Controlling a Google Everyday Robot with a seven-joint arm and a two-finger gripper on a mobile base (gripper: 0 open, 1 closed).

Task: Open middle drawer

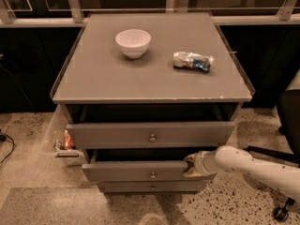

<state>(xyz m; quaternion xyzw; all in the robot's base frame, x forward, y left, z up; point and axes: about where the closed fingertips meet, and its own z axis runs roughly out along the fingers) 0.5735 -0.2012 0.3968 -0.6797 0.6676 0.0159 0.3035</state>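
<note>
While the middle drawer (140, 171), a flat matte grey front with one small round metal knob (152, 175), sits second from the top in the grey cabinet (140, 86), it stands pulled part way out, a dark strip of interior showing behind its upper edge; its front faces the camera and its long axis runs left to right, parallel to the cabinet's front edge. At the right end of that front, the tan-tipped gripper (189, 165) touches the drawer's upper corner; whether it clamps the front or only presses on it cannot be told; its white rounded arm (253, 165) reaches in from the cabinet's right. Above lies the taller grey top drawer (112, 135), also a little out; below, the narrow grey bottom drawer (122, 187). On the cabinet's top stand a white round bowl (133, 42), back left, and a crumpled silver-and-blue packet (192, 61), back right, well apart; speckled stone floor (28, 163) surrounds the cabinet.
</note>
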